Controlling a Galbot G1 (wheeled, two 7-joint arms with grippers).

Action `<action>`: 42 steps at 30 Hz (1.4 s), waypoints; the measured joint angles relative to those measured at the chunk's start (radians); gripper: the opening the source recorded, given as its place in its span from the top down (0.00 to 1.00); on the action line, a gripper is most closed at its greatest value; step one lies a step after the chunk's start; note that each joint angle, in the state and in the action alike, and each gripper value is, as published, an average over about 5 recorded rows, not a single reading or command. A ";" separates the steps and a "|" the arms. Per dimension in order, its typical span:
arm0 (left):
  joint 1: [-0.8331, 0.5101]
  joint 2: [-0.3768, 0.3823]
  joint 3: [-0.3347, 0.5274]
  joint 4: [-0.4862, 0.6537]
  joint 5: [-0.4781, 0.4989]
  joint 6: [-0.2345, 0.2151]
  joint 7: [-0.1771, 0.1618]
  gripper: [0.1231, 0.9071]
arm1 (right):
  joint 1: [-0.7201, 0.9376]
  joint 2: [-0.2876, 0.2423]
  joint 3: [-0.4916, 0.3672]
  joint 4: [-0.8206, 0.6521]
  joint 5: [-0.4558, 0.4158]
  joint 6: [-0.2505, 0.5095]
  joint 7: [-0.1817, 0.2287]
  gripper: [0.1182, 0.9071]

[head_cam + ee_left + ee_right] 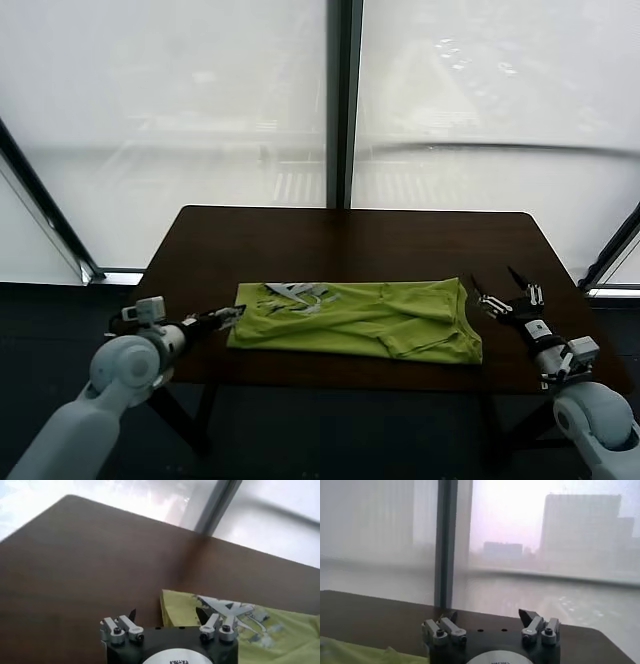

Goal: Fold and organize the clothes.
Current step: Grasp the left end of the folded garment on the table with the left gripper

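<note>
T-shirt (360, 318) folded flat on table (300, 240), between both sets of fingers. Left gripper (229, 316) spread open, empty, beside printed end. Right gripper (505, 290) spread open, empty, beside opposite end.

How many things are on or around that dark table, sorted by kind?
Green T-shirts: 1, lying folded on the table
Tables: 1, dark brown
Robot tools: 2, the left tool at one end of the shirt, the right tool at the other, both open and holding nothing
Total: 4
</note>
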 joint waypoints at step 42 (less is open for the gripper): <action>-0.088 -0.055 0.098 0.076 -0.018 0.019 0.036 0.83 | -0.017 0.053 0.001 0.097 -0.028 -0.045 0.024 0.00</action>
